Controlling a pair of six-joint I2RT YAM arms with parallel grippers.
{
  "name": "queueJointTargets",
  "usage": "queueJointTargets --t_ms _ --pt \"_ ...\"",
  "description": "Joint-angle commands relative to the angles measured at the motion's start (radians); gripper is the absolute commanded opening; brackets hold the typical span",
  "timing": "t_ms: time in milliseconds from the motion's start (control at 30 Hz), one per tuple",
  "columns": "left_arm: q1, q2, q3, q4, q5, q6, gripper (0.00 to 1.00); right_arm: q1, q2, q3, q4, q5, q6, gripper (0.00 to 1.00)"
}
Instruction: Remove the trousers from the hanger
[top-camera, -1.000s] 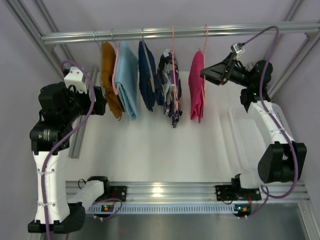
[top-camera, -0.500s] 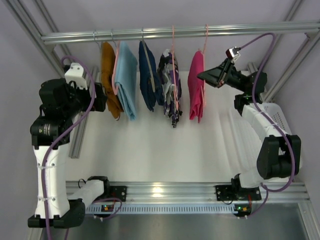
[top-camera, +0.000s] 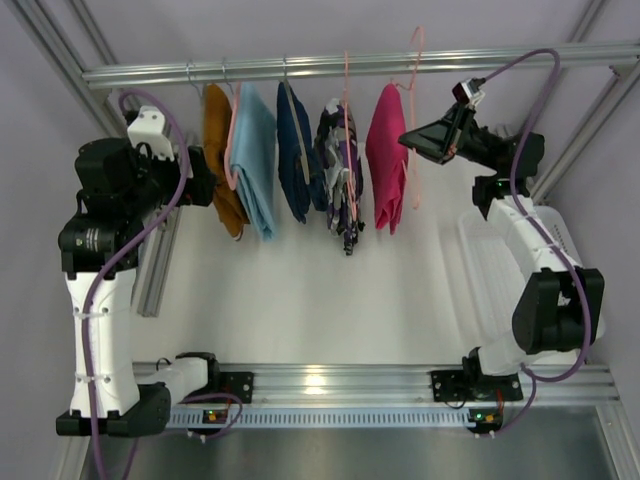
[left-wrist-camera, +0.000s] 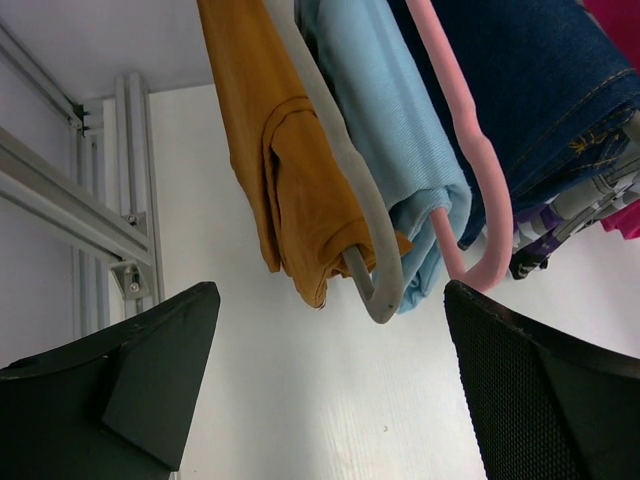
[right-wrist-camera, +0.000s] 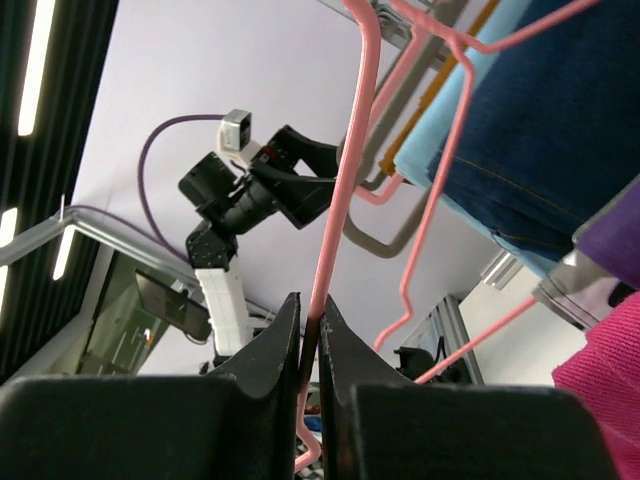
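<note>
The magenta-pink trousers (top-camera: 386, 155) hang on a thin pink hanger (top-camera: 413, 110) at the right end of the row. My right gripper (top-camera: 408, 138) is shut on that hanger's wire just right of the cloth. In the right wrist view the jaws (right-wrist-camera: 310, 315) pinch the pink hanger wire (right-wrist-camera: 340, 190), with magenta cloth (right-wrist-camera: 610, 375) at the lower right. The patterned navy trousers (top-camera: 340, 175) hang one place to the left. My left gripper (top-camera: 200, 185) stands open beside the orange garment (top-camera: 222, 165). Its fingers (left-wrist-camera: 150, 370) hold nothing.
An aluminium rail (top-camera: 300, 68) carries the hangers. Also on it are a light blue garment (top-camera: 255, 160) and dark blue jeans (top-camera: 297, 160). In the left wrist view a grey hanger (left-wrist-camera: 372, 265) and a pink hanger (left-wrist-camera: 470, 200) hang close. A white bin (top-camera: 495, 270) sits at the right.
My right gripper has shut on the pink hanger wire. The hanger has risen and tilted, and the magenta trousers have swung up and left. The left arm has barely shifted.
</note>
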Motion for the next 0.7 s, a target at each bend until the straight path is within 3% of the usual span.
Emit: queueJointTargets --t_ms 0,233,533,667 --pt "0.004 0.003 0.032 0.054 0.046 -0.015 0.99 -0.024 -0.017 0.122 0.274 0.065 0.016 0.00" --pt "0.004 0.031 0.086 0.060 0.135 -0.063 0.99 -0.039 -0.081 0.107 0.323 0.050 0.060 0.00" --pt "0.004 0.014 0.063 0.248 0.552 -0.117 0.99 -0.113 -0.204 -0.097 0.442 -0.005 0.186 0.00" --pt "0.003 0.051 0.071 0.421 0.705 -0.269 0.99 -0.140 -0.257 -0.158 0.453 -0.018 0.189 0.00"
